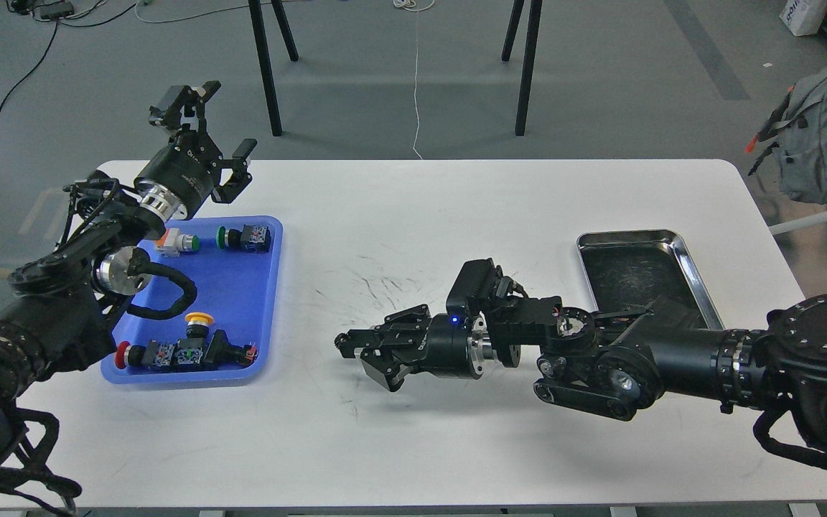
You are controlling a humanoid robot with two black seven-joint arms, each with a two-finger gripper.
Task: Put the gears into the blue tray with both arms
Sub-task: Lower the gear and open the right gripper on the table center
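We cannot make out the gears anywhere on the surface (413, 445). The blue tray (255, 316) sits at the left, holding several push-button switches (245, 238) with green, red and yellow caps. Our left hand (216, 122) is raised over the tray's far edge, fingers spread, gripping nothing. Our right hand (363, 359) lies low at mid-surface, pointing left, fingers closed; any contents too small to tell. A silver tray (701, 287) sits right.

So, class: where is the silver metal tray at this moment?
In the head view, the silver metal tray sits on the right side of the white table, near its far edge, partly hidden at its near end by the right arm.
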